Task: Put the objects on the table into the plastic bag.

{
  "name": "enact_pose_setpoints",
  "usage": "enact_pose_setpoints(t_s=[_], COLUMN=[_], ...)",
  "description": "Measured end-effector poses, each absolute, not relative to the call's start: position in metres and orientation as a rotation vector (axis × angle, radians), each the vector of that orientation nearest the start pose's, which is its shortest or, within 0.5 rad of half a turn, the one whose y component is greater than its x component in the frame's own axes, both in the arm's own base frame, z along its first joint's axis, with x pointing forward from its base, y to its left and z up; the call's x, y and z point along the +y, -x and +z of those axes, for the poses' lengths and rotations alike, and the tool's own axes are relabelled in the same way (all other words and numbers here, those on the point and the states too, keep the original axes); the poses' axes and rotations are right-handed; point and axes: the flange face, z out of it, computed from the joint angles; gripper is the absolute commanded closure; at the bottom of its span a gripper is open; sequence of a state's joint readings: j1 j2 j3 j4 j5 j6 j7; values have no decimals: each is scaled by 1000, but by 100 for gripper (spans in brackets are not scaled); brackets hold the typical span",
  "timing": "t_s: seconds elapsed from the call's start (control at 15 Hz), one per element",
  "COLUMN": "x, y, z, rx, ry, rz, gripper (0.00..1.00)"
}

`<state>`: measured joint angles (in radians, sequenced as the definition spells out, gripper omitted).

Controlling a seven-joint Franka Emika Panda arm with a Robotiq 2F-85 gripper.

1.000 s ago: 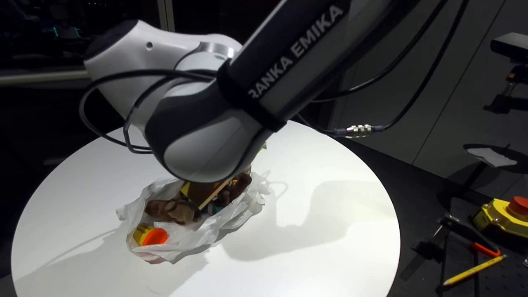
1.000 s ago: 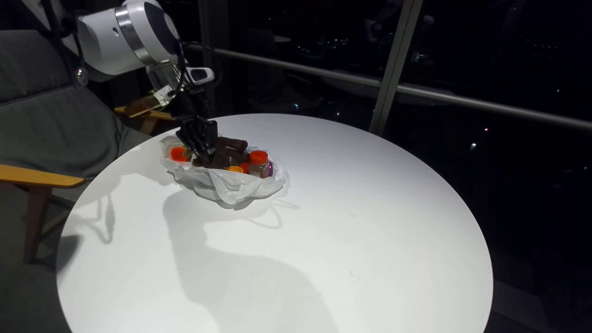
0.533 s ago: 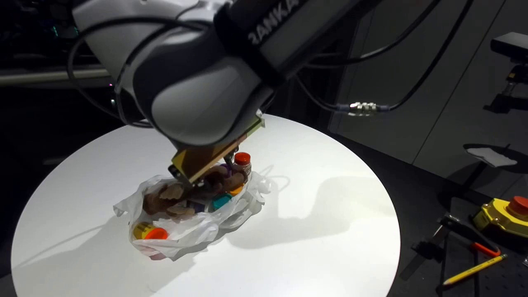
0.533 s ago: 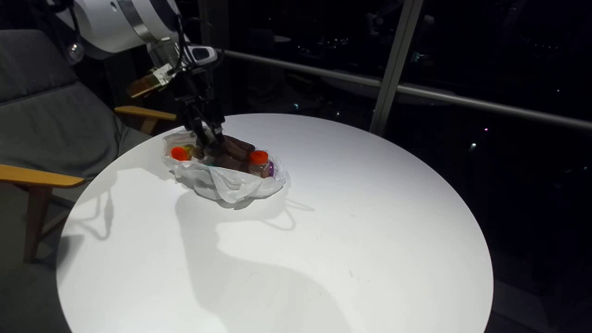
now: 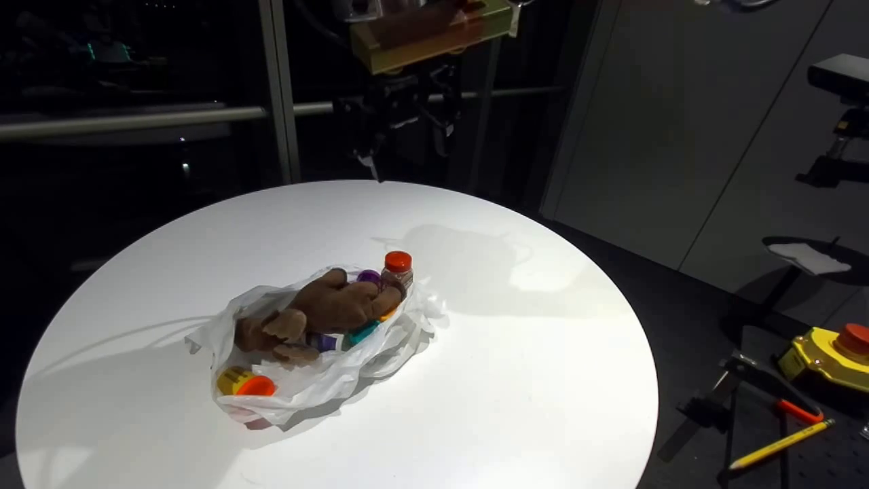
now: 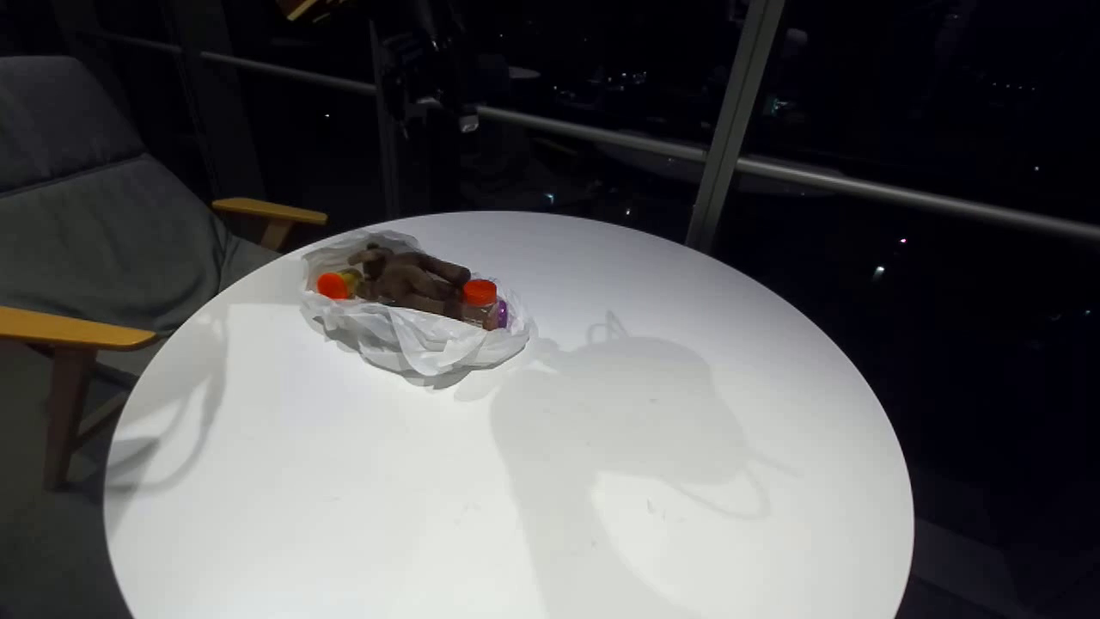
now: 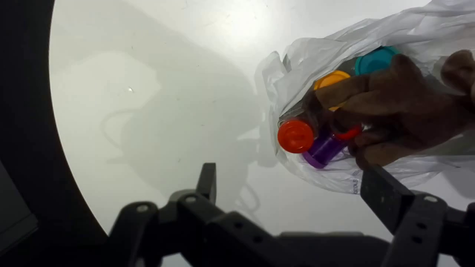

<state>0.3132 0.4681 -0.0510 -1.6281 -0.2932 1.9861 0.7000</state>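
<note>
A brown plush toy [image 5: 339, 303] lies in the crinkled whitish plastic bag [image 5: 380, 356] on the white round table [image 6: 687, 413]. Around and partly under it sit several small containers. In the wrist view these include a red-lidded bottle [image 7: 295, 136], a purple one [image 7: 323, 148], an orange lid [image 7: 332, 78] and a teal lid [image 7: 376, 59]. A yellow cup with an orange lid [image 5: 256, 386] rests at the bag's end in both exterior views. High above the table, clear of the bag, my gripper [image 5: 409, 159] is open, with nothing between its fingers [image 7: 207, 181].
A grey chair with wooden armrests [image 6: 268, 209] stands by the table. Windows with a metal rail [image 6: 911, 198] run behind it. At the side, a dark stand holds a yellow box with a red button [image 5: 831, 356] and a pencil [image 5: 781, 445].
My gripper has opened, let go of the plush toy and risen well above the bag. The toy stays lying in the bag, and the arm no longer blocks the view of it.
</note>
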Motion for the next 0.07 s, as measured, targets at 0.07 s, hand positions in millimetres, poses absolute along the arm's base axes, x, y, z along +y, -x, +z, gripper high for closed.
enact_pose_setpoints(t_s=[0.07], x=[157], y=[-648], z=[344], rx=[518], ry=[3405], rz=[-61], gripper=[1])
